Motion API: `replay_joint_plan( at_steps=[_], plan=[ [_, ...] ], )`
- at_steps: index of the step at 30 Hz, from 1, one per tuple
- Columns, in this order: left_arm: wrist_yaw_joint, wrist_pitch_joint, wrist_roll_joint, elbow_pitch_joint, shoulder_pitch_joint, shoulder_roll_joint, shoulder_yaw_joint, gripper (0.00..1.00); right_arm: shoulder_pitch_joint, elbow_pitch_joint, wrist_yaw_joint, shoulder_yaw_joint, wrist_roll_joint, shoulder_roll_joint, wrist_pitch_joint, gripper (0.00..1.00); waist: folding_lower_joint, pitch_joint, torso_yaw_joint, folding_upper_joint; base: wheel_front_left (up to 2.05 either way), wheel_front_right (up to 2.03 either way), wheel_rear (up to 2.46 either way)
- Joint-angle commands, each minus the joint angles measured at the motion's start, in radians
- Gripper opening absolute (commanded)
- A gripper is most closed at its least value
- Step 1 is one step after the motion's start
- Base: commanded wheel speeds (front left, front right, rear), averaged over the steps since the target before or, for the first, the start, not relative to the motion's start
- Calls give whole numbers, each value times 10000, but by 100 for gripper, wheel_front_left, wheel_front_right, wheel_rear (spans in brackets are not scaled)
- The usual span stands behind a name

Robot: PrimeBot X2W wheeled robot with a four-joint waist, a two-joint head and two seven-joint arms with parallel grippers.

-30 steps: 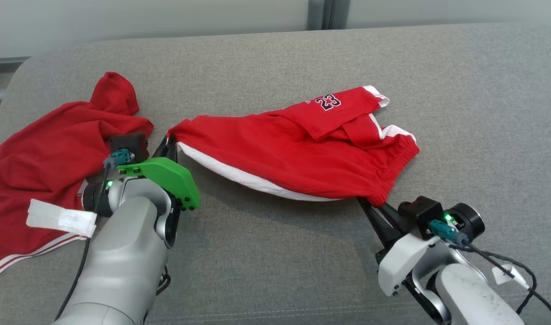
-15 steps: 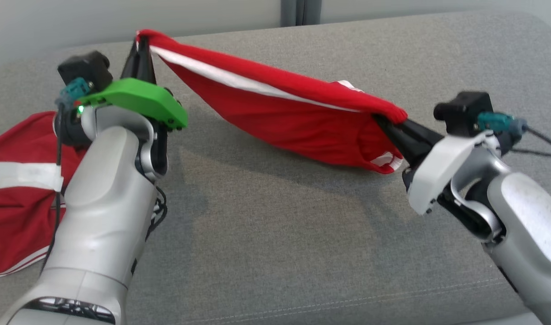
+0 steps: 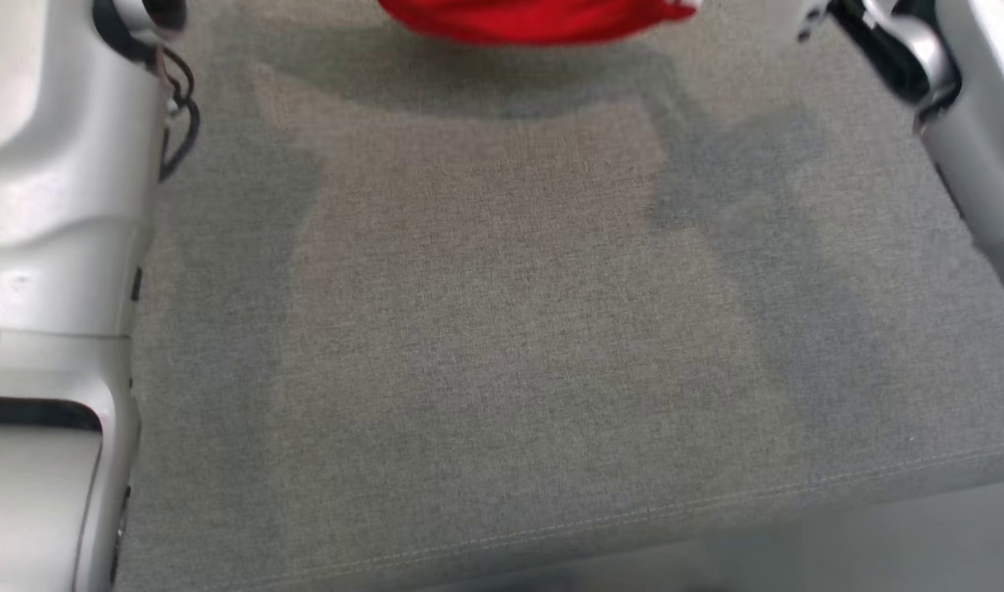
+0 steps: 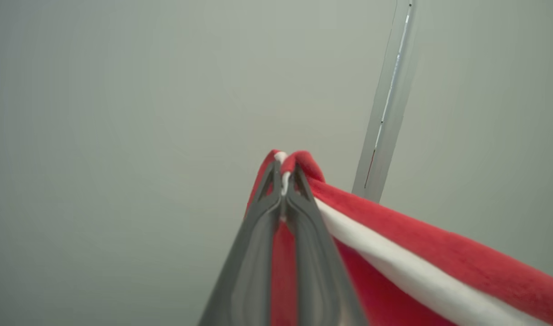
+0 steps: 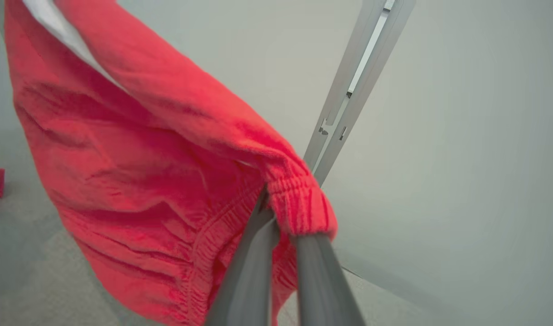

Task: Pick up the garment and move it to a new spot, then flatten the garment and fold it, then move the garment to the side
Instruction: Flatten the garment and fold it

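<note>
Left wrist view: my left gripper (image 4: pixel 284 171) clenches the shorts (image 4: pixel 416 246), right gripper (image 5: pixel 283 222) too; they're lifted off the couch (image 3: pixel 502 329); flattening, folding likely remain.

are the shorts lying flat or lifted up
Lifted: the shorts hang stretched between left gripper and right gripper, each clamped on an edge.

The garment (image 5: pixel 136 149) is showing bright red with a white stripe (image 4: pixel 394 258) running off beside the dark grey jaws, while the woven surface (image 3: pixel 502 370) beneath them is showing mottled grey and the wall (image 4: pixel 122 113) beyond is looking pale grey-green.
</note>
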Motion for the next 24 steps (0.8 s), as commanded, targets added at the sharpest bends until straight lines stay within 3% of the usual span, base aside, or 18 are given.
replay_joint_plan(
  at_steps=[1, 10, 17, 20, 24],
  plan=[
    [27, -6, 202, -108, -479, 118, 15, 0, -543, 430, -5, -188, -391, 105, -351, 0, -2, 1341, -328, -1, 0, 0, 0],
    [-47, -8, 1363, -943, -2359, 237, 285, 0, -3452, 3363, -11, -2733, -3086, 1361, -2882, 0, -2, 2018, -459, -1, 0, 0, 0],
    [-184, -7, 2275, -2256, -2629, 232, 731, 0, -4230, 3849, -12, -4573, -5247, 2016, -4015, 0, -2, 2196, -476, -1, 0, 0, 0],
    [-399, -1, 2334, -2512, -1734, -14, 1145, 0, -3672, 4034, -11, -4614, -6077, 2294, -4136, 0, -2, 2457, -301, -1, 0, 0, 0],
    [-760, -4, 2441, -2681, -652, -178, 1294, 0, -3069, 4358, -11, -3807, -6225, 2084, -4174, 0, -2, 2540, -23, -1, 0, 0, 0]
  ],
)
